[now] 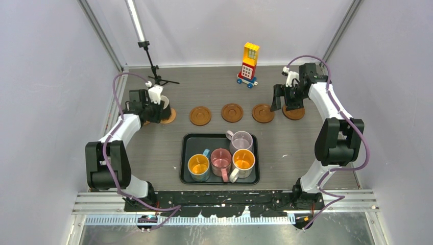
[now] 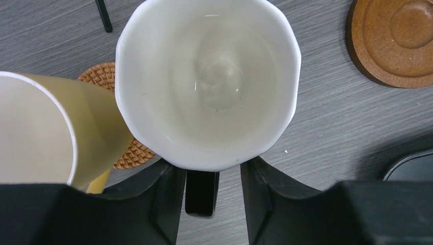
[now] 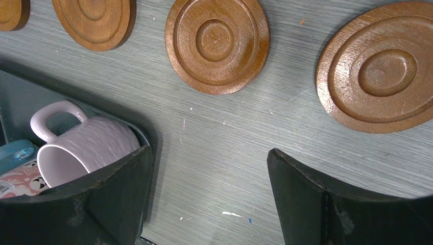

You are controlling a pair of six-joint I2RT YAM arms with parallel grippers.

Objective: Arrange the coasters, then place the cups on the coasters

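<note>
A white cup with a black handle stands on a brown coaster at the left end of the row. My left gripper straddles the handle, open, with a gap on the right side. A cream cup stands beside it on a woven coaster. Several bare wooden coasters continue the row. My right gripper hovers open and empty near the right end. A lilac cup, pink cup and two orange-lined cups sit in the black tray.
A toy block tower stands at the back centre. A black tripod stand rises at the back left, close behind the left gripper. Enclosure walls close in both sides.
</note>
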